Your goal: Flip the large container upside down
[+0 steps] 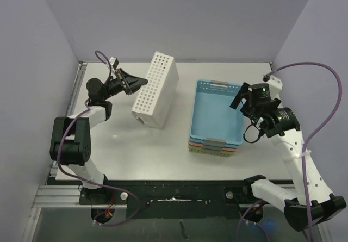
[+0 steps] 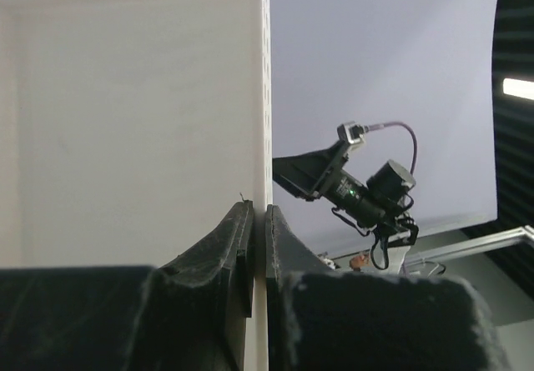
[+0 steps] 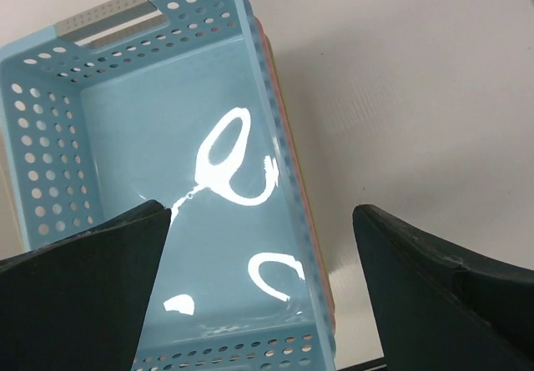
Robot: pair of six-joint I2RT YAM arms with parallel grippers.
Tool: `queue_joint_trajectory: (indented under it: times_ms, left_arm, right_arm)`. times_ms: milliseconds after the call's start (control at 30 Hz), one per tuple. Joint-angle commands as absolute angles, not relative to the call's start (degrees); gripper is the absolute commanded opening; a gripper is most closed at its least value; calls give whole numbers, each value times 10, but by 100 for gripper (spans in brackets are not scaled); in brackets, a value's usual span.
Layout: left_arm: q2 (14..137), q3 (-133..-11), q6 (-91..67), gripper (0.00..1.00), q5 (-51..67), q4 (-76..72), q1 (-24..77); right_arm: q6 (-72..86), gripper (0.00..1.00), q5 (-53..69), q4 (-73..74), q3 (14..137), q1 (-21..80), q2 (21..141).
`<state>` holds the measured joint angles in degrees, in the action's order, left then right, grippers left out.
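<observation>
While the container (image 1: 157,87) was pinched by its wall in the left gripper (image 2: 259,214), the right gripper (image 3: 260,213) was held open above the basket (image 1: 202,107).

The light-blue plastic basket (image 1: 217,109) is hiding most of two pastel plastic baskets (image 1: 231,149) beneath it, and the left wrist view is cropping the white perforated plastic container (image 2: 133,137).

Left wrist view: a white perforated plastic container (image 2: 133,121) is seen filling the left half of the frame. Its broad face is plain, and rows of holes are seen along its top edge. One thin wall is clamped edge-on between the black fingers (image 2: 219,250) of the left gripper (image 2: 259,221), with both pads pressed against it. Beyond, a black second arm (image 2: 367,192) with a purple cable (image 2: 399,129) is seen against a pale lilac wall (image 2: 375,46).
</observation>
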<state>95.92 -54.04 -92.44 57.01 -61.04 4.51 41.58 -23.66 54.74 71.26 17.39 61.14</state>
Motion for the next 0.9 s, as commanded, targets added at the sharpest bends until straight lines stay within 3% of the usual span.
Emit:
queue_joint_trajectory:
  times_ms: [0, 167, 600, 667, 800, 867]
  left_arm:
    - [1011, -515, -1044, 0, 583, -803, 8]
    - [1070, -485, -1117, 0, 584, -924, -21]
    - [1132, -422, -1010, 1, 647, -846, -115]
    - [1141, -407, -1009, 17, 650, -856, -139]
    - [1145, -395, -1008, 63, 662, -868, -187]
    - [1136, -398, -1009, 72, 666, -867, -209]
  right_arm:
    - [407, 98, -249, 534, 702, 176, 587]
    - [414, 98, -283, 585, 703, 177, 586]
    - [421, 98, -291, 600, 682, 180, 569]
    - [422, 98, -289, 598, 680, 181, 567]
    - [415, 98, -282, 596, 681, 180, 562]
    - [413, 98, -282, 595, 682, 182, 560]
